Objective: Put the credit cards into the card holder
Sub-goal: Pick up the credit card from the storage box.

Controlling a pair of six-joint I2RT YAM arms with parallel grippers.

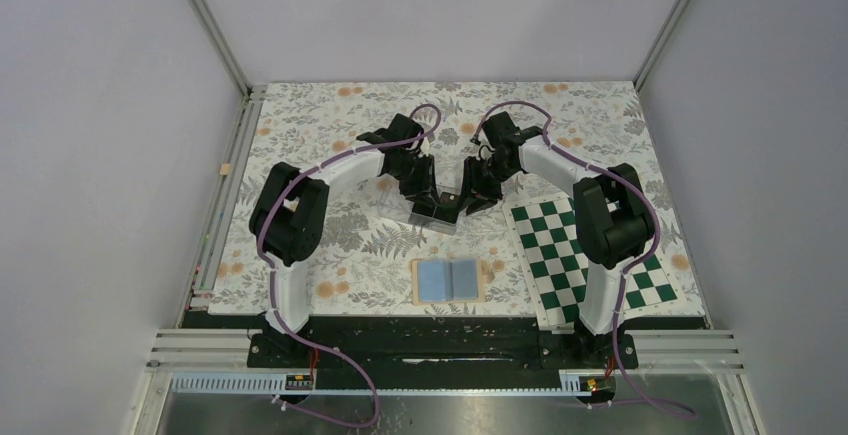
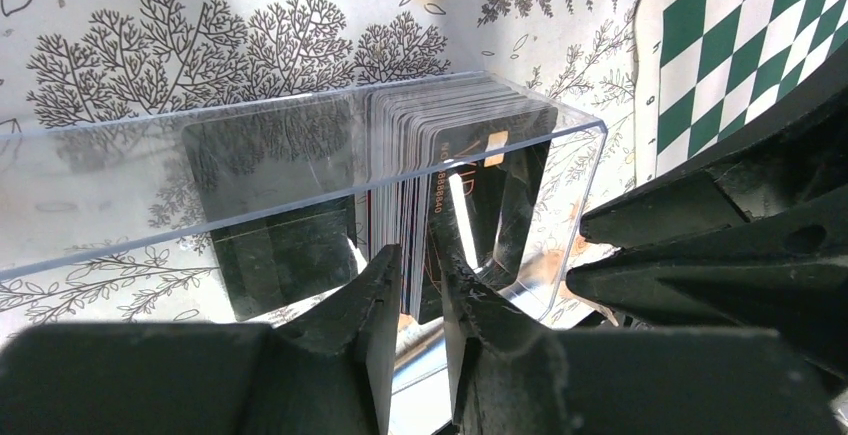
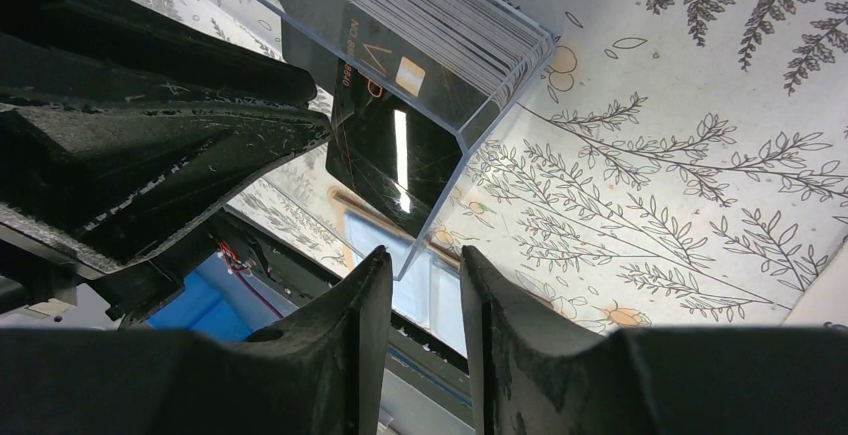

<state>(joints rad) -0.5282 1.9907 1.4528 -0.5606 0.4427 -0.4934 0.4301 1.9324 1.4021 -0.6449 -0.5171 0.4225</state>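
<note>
A: Any sight of the credit cards (image 2: 470, 155)?
B: Packed upright as a stack at one end of the clear case (image 2: 100, 185), mid-way across the floral table (image 1: 360, 290), betw. both arms. Black front face w/ a small pale chip.
A: And the left gripper (image 2: 415, 255)?
B: Poised at the stack, with a narrow gap and card edges showing right in it. Can't tell if pinched or just straddled.
A: Right gripper (image 3: 425, 260)?
B: Narrow too, approx. at the case's end corner, opp. the left one. Can't tell whether gripping the wall or merely close.
A: Card holder (image 1: 448, 280)?
B: Lying open and flat, light blue side up, toward the near edge, apart from the case. Sitting left of the green-white checkerboard (image 1: 585, 255), not touching.
</note>
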